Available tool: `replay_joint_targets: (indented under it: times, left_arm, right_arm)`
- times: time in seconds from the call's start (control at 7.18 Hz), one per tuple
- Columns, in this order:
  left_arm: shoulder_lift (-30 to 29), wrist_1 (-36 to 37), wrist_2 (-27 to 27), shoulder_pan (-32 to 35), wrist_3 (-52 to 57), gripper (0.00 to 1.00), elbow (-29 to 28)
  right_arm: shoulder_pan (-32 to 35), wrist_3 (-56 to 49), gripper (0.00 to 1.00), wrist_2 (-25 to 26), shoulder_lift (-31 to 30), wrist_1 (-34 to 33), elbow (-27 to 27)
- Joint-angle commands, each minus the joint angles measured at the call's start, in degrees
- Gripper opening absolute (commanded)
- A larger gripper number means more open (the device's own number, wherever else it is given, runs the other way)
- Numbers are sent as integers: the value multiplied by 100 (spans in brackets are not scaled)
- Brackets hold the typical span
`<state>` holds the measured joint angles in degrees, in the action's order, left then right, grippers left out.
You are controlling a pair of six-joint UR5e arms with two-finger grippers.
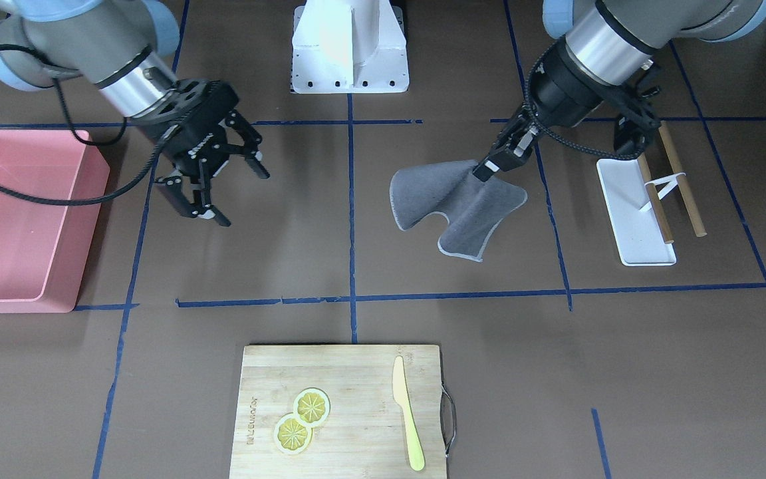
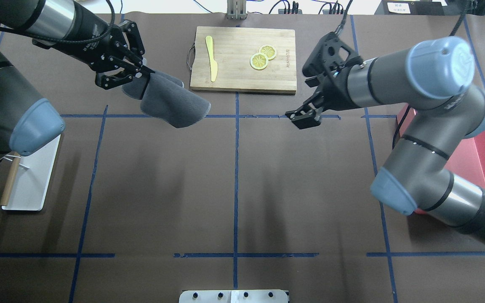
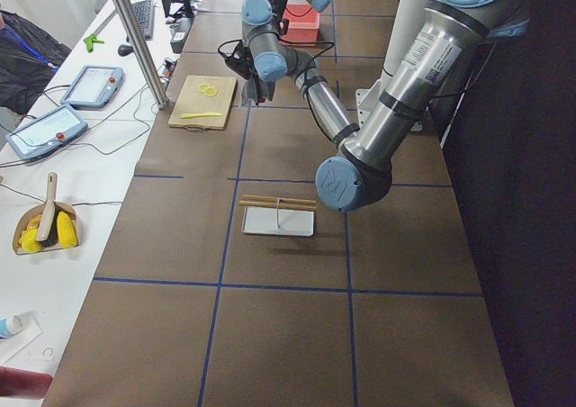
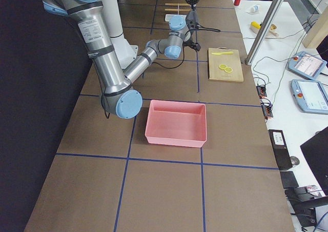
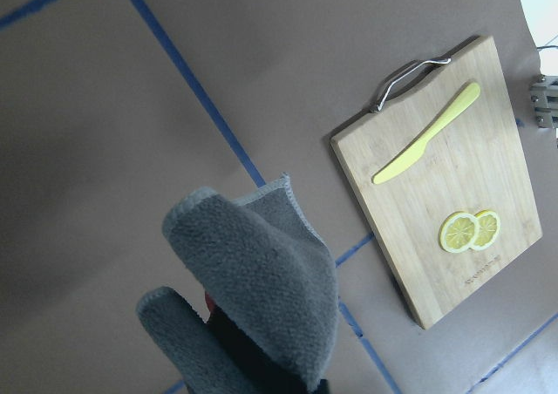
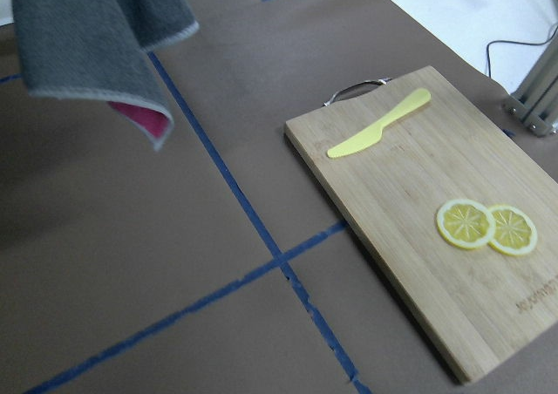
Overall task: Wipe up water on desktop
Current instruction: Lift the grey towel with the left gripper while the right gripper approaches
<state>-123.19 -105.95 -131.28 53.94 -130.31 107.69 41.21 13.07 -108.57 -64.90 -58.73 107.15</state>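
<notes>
One grey cloth, two lemon slices

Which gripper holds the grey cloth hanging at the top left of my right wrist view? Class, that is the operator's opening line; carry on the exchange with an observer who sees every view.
Observer: The left gripper; its fingers are shut on one edge of the grey cloth.
Operator: And my own right gripper?
Observer: The right gripper is open and holds nothing.
Operator: What lies on its side of the desktop?
Observer: A pink bin, at the robot's right end of the desktop.
</notes>
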Motion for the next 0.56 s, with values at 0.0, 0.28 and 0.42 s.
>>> replay_joint_targets:
  times: [0.0, 0.28, 0.42]
  left_arm:
    - [-266, -22, 41, -181, -625, 0, -20]
    - [-441, -22, 338, -531, -1003, 0, 6]
    - [-616, -14, 575, -751, -1231, 0, -2]
  right_arm:
    - [-358, 3, 100, 398, 240, 11, 68]
    - [-517, 3, 100, 407, 346, 11, 156]
    - [-535, 3, 100, 407, 364, 11, 157]
